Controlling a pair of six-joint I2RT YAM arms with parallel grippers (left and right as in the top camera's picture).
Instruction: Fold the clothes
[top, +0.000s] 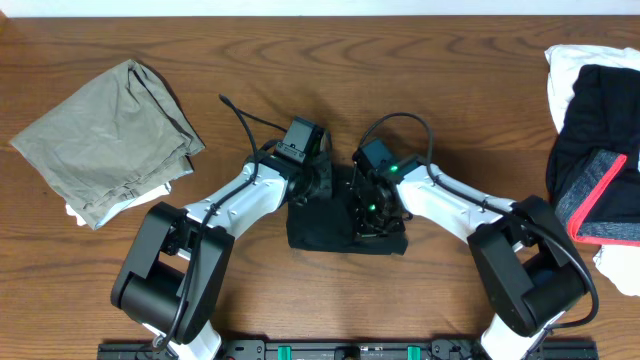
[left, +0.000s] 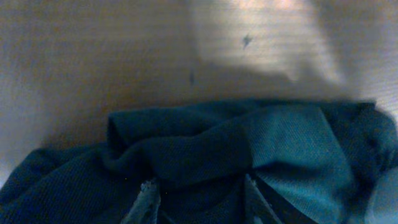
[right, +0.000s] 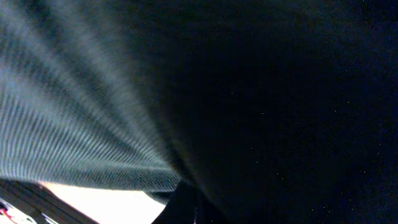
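A plain black garment (top: 325, 235) lies bunched into a small block at the middle front of the table, and both arms meet over it. My left gripper (top: 308, 190) is at its upper left edge. In the left wrist view its fingers (left: 146, 199) stand apart, and a rumpled fold of the dark cloth (left: 186, 149) lies between them. My right gripper (top: 372, 215) is on the cloth's right half. In the right wrist view taut black fabric (right: 280, 93) fills the picture and fans out from the shut jaws (right: 193, 199).
A folded olive-grey garment (top: 105, 135) lies at the back left with a white edge (top: 75, 212) under it. At the right edge is a pile: white cloth (top: 570, 70) and a black piece with a pink-red band (top: 600, 190). Bare wooden table (top: 450, 80) runs behind the arms.
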